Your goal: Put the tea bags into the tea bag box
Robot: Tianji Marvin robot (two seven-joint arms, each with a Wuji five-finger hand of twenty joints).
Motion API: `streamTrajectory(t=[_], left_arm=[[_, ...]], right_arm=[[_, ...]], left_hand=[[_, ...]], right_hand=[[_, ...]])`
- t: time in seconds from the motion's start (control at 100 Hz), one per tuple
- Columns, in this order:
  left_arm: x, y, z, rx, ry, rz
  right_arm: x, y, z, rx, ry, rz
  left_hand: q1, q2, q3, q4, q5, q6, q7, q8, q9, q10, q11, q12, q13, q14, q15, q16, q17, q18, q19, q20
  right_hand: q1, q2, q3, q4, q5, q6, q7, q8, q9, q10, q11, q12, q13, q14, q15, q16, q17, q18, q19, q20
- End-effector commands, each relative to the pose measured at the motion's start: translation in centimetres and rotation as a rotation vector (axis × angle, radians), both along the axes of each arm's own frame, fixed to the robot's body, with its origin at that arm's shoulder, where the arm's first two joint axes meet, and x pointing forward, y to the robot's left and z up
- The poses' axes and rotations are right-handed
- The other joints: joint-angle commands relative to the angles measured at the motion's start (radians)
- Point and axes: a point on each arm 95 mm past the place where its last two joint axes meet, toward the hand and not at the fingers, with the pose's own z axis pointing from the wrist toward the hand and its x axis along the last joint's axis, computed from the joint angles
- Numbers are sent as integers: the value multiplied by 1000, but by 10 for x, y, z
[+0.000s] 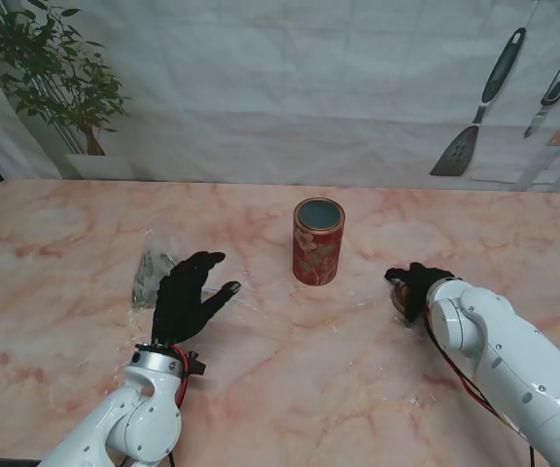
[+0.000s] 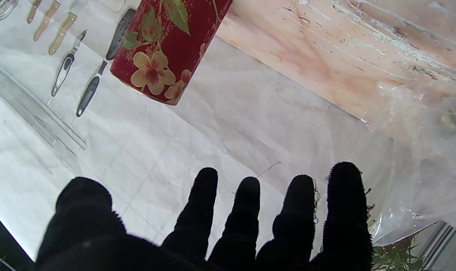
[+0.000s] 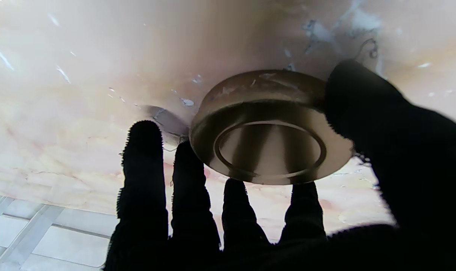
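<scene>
Pink-veined marble (image 1: 290, 389) covered the table, with a wrinkled white backdrop (image 1: 261, 88) behind it, a potted plant (image 1: 52, 68) at the far left corner and a spatula (image 1: 474, 107) with other utensils pictured on the far right.

Farthest left on the marble lay a clear plastic bag (image 1: 151, 275) with dark contents, which looked like the tea bags, though they were too small to make out. Just beside it, on its right, the left hand (image 1: 188, 297) in its black glove hovered with the fingers (image 2: 205, 203) spread and straight, holding nothing. The left wrist view showed the crinkled plastic next to the little finger, and whether it touched could not be told.

Near the middle stood the tea bag box (image 1: 318, 241), a red cylindrical tin with a floral print, upright and with its mouth uncovered. It was well apart from both hands.

Right of the tin, the right hand (image 1: 418, 290) was down at the table over the round gold lid (image 3: 267, 128). In the right wrist view the thumb pressed one side of the lid's rim and the fingertips (image 3: 303, 195) met the opposite edge, so the hand was grasping it.
</scene>
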Motion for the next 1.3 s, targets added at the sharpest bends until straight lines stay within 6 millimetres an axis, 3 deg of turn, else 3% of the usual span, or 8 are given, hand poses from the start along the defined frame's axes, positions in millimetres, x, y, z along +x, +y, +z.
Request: streamTrajectory(t=[0.0, 0.2, 0.73, 0.91, 0.96, 1.08, 1.12, 1.29], left_arm=[[0, -2, 1, -7, 2, -5], [-1, -1, 2, -13, -3, 1], [-1, -2, 0, -38, -15, -2], [-2, -2, -1, -45, -15, 0], [-2, -2, -1, -44, -15, 0], [-1, -2, 0, -45, -16, -3], [-1, -2, 0, -46, -17, -4], [-1, -3, 1, -45, -17, -5]], right_arm=[[-11, -1, -24, 1, 77, -8], [-11, 3, -28, 24, 82, -13], [-16, 11, -38, 13, 76, -16], [-16, 11, -44, 32, 49, -17], [-16, 10, -45, 34, 48, -20], [-16, 8, -48, 47, 32, -28], [-16, 8, -49, 52, 17, -31], [-15, 5, -49, 66, -13, -38]], left_hand=[[25, -5, -10, -39, -41, -21, -3, -7, -9, -36, 6, -10, 8, 6, -4, 12, 4, 10, 30, 20], [29, -6, -10, -40, -40, -14, -2, -8, -10, -35, 7, -10, 9, 7, -3, 13, 6, 8, 31, 21], [31, -9, -10, -40, -40, -16, -3, -9, -9, -31, 7, -10, 12, 21, 1, 15, 13, 10, 38, 25], [33, -10, -10, -40, -39, -20, 1, -8, -8, -33, 9, -9, 15, 22, 4, 15, 16, 10, 40, 26], [33, -10, -9, -40, -39, -15, 2, -8, -7, -31, 9, -9, 15, 22, 4, 15, 16, 10, 40, 26], [31, -10, -10, -40, -37, -13, 3, -8, -7, -31, 9, -9, 15, 22, 4, 15, 17, 10, 40, 26], [32, -8, -9, -40, -37, -13, 3, -8, -7, -33, 9, -9, 16, 21, 5, 16, 17, 9, 40, 27], [31, -9, -10, -40, -33, -11, 2, -9, -6, -29, 9, -9, 14, 24, 4, 15, 18, 10, 41, 27]], right_hand=[[1, -13, 14, 2, -11, 8, 23, 34, -42, 1, 23, 47, 79, -190, -37, -26, 24, -22, 34, 17], [61, -15, 27, 11, 29, 1, 40, 68, -52, -11, 50, 193, 118, -189, 15, 0, 87, -82, 56, 24], [131, -23, 56, 44, 58, 13, 65, 75, -39, 20, 57, 170, 148, -140, 41, 10, 153, -66, 74, 10], [250, 55, 126, 102, -9, 20, 707, -261, -7, 1, 254, 81, 232, -181, 70, 26, 226, -162, 85, -24], [287, 86, 130, 112, -9, 23, 837, -379, 12, -4, 350, -39, 259, -191, 70, 26, 243, -180, 89, -33], [367, 133, 136, 105, 70, 31, 884, -375, 31, -20, 574, -241, 323, -215, 65, 21, 278, -211, 125, -110], [398, 115, 163, 75, 106, 38, 893, -365, 32, -29, 649, -260, 350, -223, 65, 19, 280, -201, 179, -221], [449, 80, 237, 32, 179, 52, 901, -350, 25, -40, 787, -262, 407, -231, 57, 11, 287, -203, 229, -265]])
